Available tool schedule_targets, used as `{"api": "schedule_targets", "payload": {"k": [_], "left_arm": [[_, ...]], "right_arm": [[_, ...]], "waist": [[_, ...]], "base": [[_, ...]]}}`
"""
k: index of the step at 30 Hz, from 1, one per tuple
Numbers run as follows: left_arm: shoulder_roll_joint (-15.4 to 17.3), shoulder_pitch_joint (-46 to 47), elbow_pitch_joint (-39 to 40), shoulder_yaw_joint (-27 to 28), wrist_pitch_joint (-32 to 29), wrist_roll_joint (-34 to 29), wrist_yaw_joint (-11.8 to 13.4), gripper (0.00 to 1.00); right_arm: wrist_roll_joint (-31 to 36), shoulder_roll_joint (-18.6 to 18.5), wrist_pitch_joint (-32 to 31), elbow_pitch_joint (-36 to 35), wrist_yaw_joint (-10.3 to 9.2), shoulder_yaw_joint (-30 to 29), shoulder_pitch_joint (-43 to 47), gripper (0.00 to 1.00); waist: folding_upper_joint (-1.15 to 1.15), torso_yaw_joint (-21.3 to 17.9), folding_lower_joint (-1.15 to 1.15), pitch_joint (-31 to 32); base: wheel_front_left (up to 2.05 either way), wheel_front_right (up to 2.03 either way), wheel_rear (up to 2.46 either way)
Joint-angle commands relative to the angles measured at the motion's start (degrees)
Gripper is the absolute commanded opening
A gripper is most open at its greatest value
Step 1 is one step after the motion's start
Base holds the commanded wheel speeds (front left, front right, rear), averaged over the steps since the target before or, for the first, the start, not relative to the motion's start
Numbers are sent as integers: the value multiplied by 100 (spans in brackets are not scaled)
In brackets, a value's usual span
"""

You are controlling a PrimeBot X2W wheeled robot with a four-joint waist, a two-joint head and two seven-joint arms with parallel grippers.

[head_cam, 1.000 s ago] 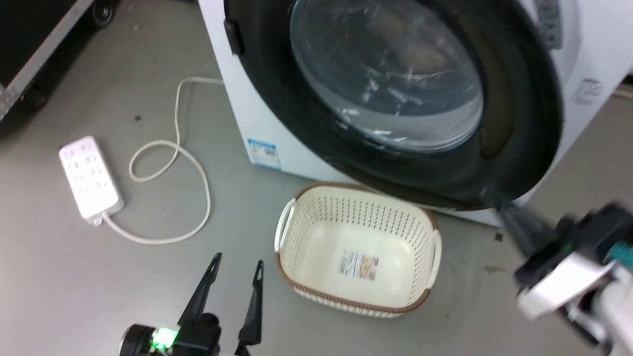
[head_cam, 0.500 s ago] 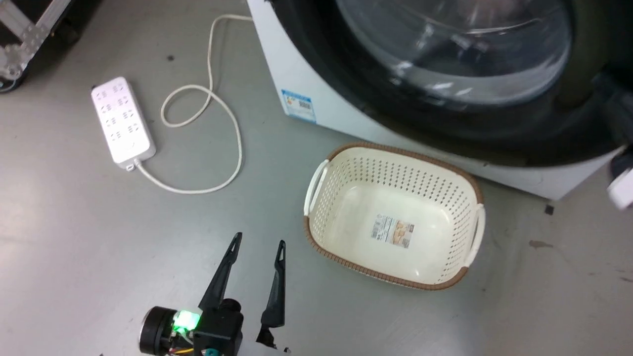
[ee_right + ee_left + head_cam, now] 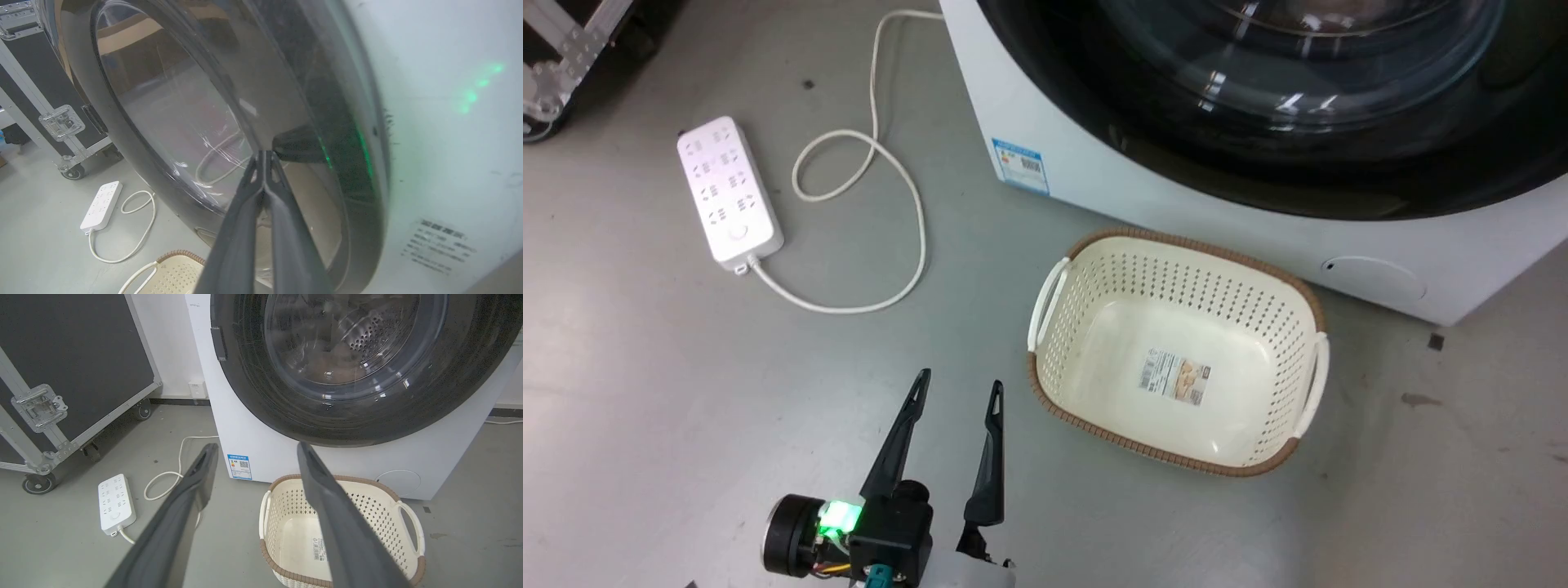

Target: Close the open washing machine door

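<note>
door (image 3: 253, 400) looks about shut; right gripper (image 3: 264, 157), jaws together, rests against it; left gripper (image 3: 960, 380) jaws apart; next needs latching push.

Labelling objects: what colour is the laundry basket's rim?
Brown, on a cream perforated basket; clearest in the head view.

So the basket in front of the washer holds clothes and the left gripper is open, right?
No: the basket is empty but for a label, as the head view shows. It does sit in front of the washer, and the left gripper is open.
</note>
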State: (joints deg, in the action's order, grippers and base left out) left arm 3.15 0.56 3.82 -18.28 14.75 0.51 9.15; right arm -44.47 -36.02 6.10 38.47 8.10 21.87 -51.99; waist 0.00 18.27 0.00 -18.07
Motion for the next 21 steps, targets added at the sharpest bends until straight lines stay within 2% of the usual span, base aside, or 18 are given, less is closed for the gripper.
{"api": "schedule_targets", "payload": {"k": [1,3,4,5,8,9,13,17,21], "left_arm": [[0,92,-21,7,25,52,12,100],[12,96,-58,39,25,84,-17,100],[20,91,-79,64,25,108,-34,100],[32,84,-111,97,25,135,-56,100],[84,45,-195,211,25,227,-147,100],[135,-20,-292,352,25,329,-253,100],[186,-157,-416,553,25,459,-401,100],[225,-316,-538,740,25,553,-549,100],[235,-480,-609,927,25,622,-666,100]], "right_arm": [[-50,-53,86,87,-61,-44,-129,0],[-140,22,187,122,-61,8,-23,0],[-173,49,254,124,-61,35,42,33],[-203,88,358,123,-61,62,132,100],[-299,173,554,17,-61,193,462,100],[-351,240,753,-189,-61,220,854,100],[-200,384,867,-575,-61,132,1468,100],[162,736,886,-1067,-61,-496,2180,100],[924,1326,888,-1698,-61,-1268,3067,100]], "waist": [[0,-48,0,105],[0,-96,0,247],[0,-123,0,320],[0,-158,0,431],[0,-265,0,730],[0,-406,0,1061],[0,-612,0,1461],[0,-816,0,1792],[0,-1038,0,1965]], "base": [[0,0,0],[0,0,0],[0,0,0],[0,0,0],[0,0,0],[0,0,0],[0,0,0],[0,0,0],[0,0,0]]}}
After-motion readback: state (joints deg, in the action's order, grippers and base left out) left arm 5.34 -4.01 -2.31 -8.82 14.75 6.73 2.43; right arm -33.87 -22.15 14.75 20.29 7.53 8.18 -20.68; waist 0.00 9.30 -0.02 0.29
